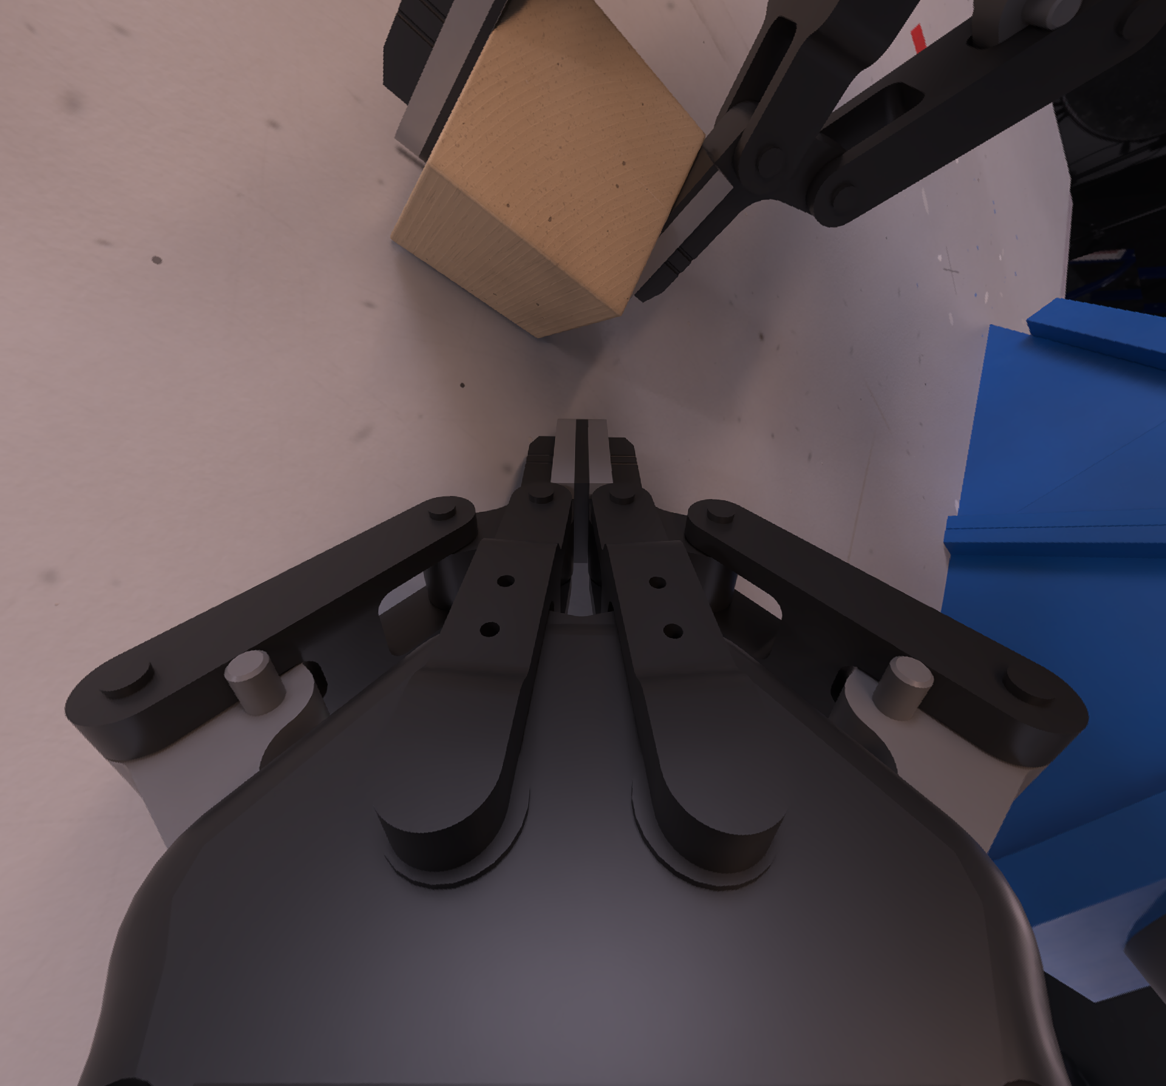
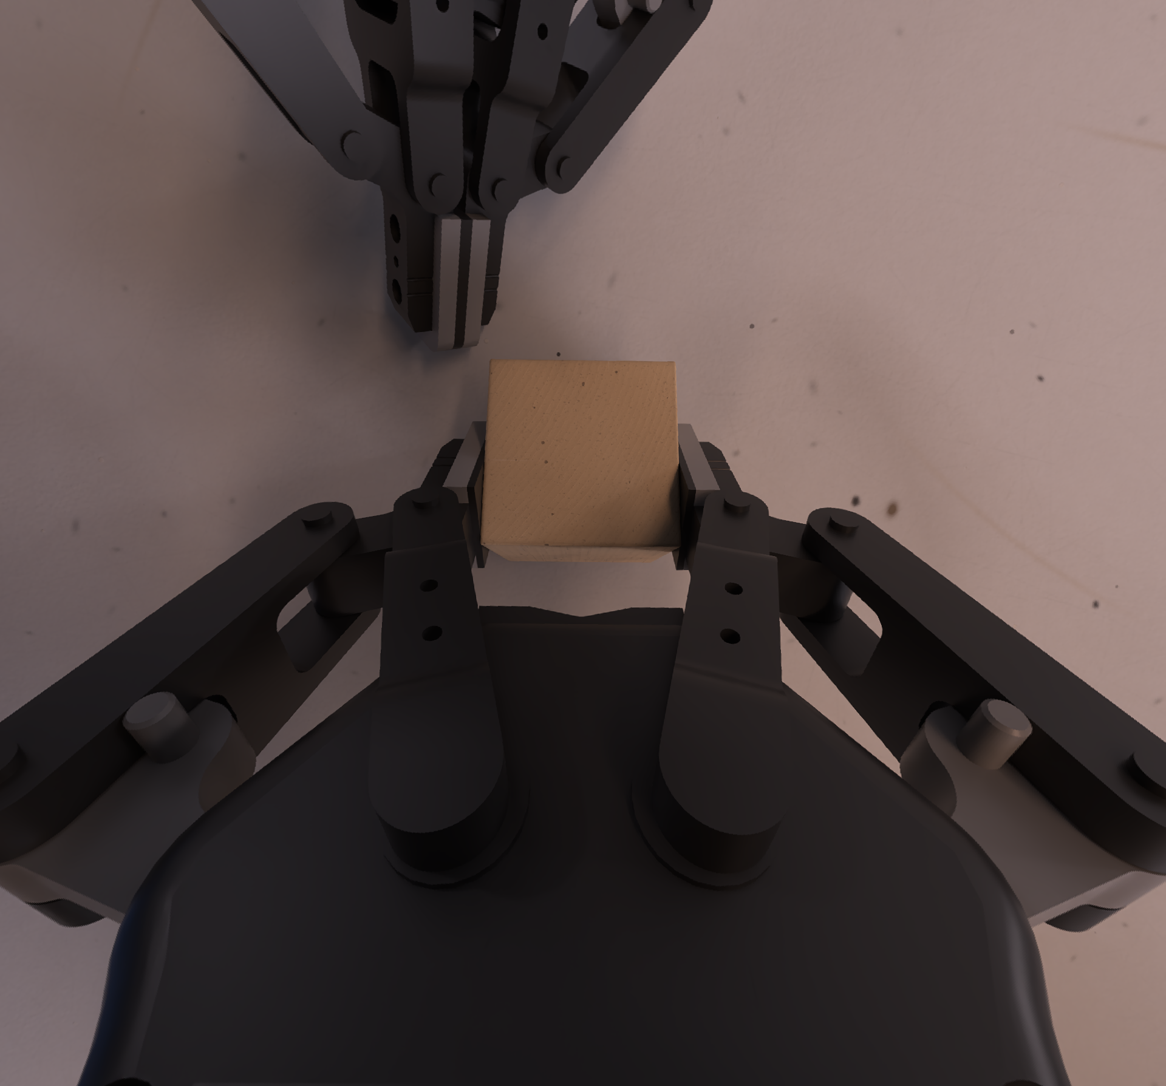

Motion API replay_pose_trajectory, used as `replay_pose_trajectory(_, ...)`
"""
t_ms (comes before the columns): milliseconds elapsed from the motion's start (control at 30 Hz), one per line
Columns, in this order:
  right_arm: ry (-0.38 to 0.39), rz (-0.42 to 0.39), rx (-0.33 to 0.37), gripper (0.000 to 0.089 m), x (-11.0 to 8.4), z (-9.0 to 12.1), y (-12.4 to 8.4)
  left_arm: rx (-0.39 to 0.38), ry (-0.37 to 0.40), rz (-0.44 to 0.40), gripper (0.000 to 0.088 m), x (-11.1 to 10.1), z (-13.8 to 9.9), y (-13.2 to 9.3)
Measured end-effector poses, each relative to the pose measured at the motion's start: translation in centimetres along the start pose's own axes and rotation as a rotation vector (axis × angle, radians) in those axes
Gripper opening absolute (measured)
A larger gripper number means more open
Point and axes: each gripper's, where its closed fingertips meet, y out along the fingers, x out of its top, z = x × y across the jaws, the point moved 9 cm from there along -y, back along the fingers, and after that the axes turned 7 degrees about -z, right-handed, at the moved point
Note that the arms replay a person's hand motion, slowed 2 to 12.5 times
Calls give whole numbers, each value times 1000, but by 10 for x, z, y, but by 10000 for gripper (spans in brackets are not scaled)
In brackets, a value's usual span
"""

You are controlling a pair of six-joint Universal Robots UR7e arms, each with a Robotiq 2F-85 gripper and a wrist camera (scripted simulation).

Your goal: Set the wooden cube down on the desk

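The right gripper (image 2: pixel 580 488) clamped the wooden cube (image 2: pixel 577 460) between its pads, apparently low over the desk (image 2: pixel 883 236). Just beyond the cube, the left gripper (image 1: pixel 582 450) pointed back with fingers pressed together, empty.

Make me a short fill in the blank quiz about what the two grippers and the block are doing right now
1. The wooden cube is clamped in the ____ gripper.
2. The left gripper has its fingers ____ and holds nothing.
3. The box at the desk edge is ____ in colour.

Missing words: right; shut; blue
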Motion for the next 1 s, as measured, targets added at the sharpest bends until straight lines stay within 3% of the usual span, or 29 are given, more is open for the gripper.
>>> replay_pose_trajectory(133, 20, 0, -22, 445, 0, -3, 0, 4, 0, 0, 0, 0, 0, 0)
replay_pose_trajectory(333, 119, -66, -103, 445, -7, -21, -3, -5, -6, 3, 0, 0, 0, 0)
replay_pose_trajectory(433, 147, -98, -93, 445, -9, -22, -1, -11, -9, 5, 0, 1, 1, 0)
replay_pose_trajectory(800, 0, -66, -27, 445, 1, 3, 6, -3, 7, 0, 0, 0, 0, 0)
replay_pose_trajectory(1000, 46, -83, -49, 445, -3, -6, 4, -7, 5, 1, 0, 0, 0, 0)
